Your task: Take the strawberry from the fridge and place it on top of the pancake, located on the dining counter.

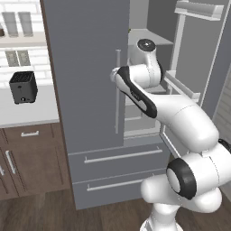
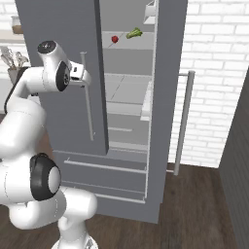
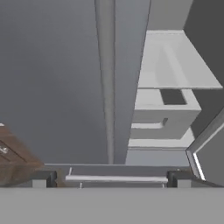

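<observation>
The left base view looked forward from behind the arm at the tall matte grey fridge, its right door open. The right base view faced that same fridge from the other side. The hand view sat close, looking down the closed door's thin vertical bar handle.
</observation>
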